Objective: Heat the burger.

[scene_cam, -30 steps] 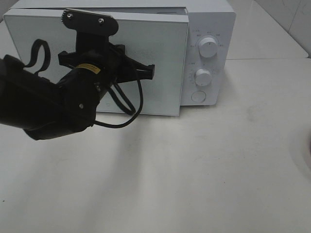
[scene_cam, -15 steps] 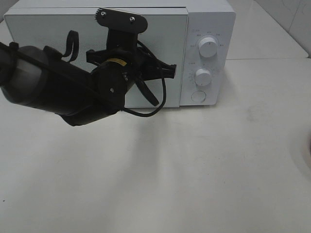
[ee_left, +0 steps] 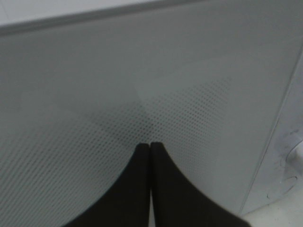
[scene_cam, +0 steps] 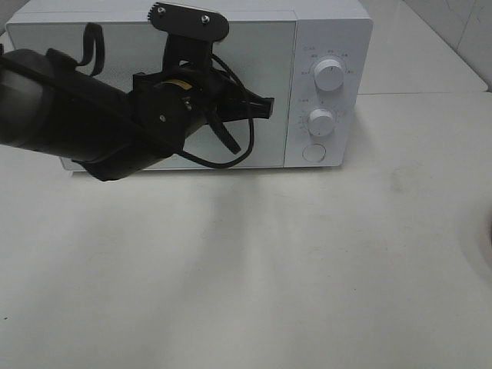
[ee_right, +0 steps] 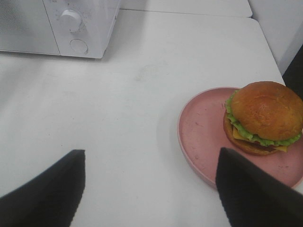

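Observation:
The burger [ee_right: 265,116], with a golden-brown bun and a green lettuce frill, sits on a round pink plate [ee_right: 203,127] in the right wrist view; the exterior view does not show it. My right gripper [ee_right: 150,153] hangs open over the table just short of the plate, holding nothing. The white microwave [scene_cam: 330,46] stands at the back with its door [scene_cam: 265,54] flush against the body. My left gripper [scene_cam: 269,106] is shut, and its closed tips [ee_left: 150,144] rest against the dotted door panel [ee_left: 189,109].
Two round knobs [scene_cam: 329,74] [scene_cam: 321,121] and a round button [scene_cam: 313,153] line the microwave's right panel. The microwave's corner [ee_right: 94,23] shows in the right wrist view. White tabletop [scene_cam: 269,269] stretches in front of it.
The microwave door has swung from partly open to flat against the body. My left arm moved right and toward the oven with it. The right gripper has not moved.

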### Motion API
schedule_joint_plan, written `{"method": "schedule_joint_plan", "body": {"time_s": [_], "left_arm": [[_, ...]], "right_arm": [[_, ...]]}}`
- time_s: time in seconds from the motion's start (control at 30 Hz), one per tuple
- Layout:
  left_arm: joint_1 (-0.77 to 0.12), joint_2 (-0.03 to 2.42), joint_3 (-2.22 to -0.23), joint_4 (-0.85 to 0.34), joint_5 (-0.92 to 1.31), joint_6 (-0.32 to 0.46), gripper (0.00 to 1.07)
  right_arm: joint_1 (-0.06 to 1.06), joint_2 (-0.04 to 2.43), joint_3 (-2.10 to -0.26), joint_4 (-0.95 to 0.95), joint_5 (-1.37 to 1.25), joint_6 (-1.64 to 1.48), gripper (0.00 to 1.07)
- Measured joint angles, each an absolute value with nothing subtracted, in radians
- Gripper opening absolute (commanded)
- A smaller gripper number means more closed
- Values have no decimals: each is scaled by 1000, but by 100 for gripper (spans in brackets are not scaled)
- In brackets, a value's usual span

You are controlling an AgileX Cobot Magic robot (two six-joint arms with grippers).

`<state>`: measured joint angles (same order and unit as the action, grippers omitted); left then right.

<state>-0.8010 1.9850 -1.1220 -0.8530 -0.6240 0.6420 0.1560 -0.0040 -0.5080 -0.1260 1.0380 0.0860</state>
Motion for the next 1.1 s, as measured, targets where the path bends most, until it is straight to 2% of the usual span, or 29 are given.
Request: {"method": "schedule_joint_plan", "body": {"time_s": [0.13,0.27,0.3,0.33,0.37,0.4,0.43,0.47,0.5,0.53,0.57,0.73,0.9,0.97,1.03,1.07,1.1], "left_arm": [[-804,1926,-1058,-859,-583,642,0],[-806,1841,-985,-859,-448,642,0],[-806,1823,-972,-859,-418,642,11],[-806,1823,-972,-859,-418,642,11],[-806,1791,-951,-859,-371,642,29],[-806,1791,-951,-859,-371,642,29],[-806,1772,-935,-859,-340,642,49],[-806,1739,-912,-859,-305,642,80],[-806,1739,-912,-859,-305,642,80],[-806,1728,-901,-858,-296,642,95],[-806,1707,-884,-858,-277,642,100],[-806,1669,-869,-859,-221,642,99],[-799,1606,-866,-859,-48,642,98],[-763,1577,-866,-859,96,642,98],[-746,1572,-866,-859,139,642,98],[-694,1568,-866,-859,248,642,98],[-694,1568,-866,-859,248,642,98]], "right_arm": [[156,-4,-508,-126,1038,86,75],[156,-4,-508,-126,1038,86,75],[156,-4,-508,-126,1038,86,75],[156,-4,-508,-126,1038,86,75],[156,-4,-508,-126,1038,86,75],[156,-4,-508,-126,1038,86,75],[156,-4,-508,-126,1038,86,75],[156,-4,-508,-126,1038,86,75],[156,-4,-508,-126,1038,86,75],[156,-4,-508,-126,1038,86,75],[156,-4,-508,-126,1038,86,75],[156,-4,-508,-126,1038,86,75],[156,-4,-508,-126,1038,86,75],[156,-4,-508,-126,1038,86,75],[156,-4,-508,-126,1038,86,75],[156,-4,-508,-126,1038,86,75],[156,-4,-508,-126,1038,86,75]]}}
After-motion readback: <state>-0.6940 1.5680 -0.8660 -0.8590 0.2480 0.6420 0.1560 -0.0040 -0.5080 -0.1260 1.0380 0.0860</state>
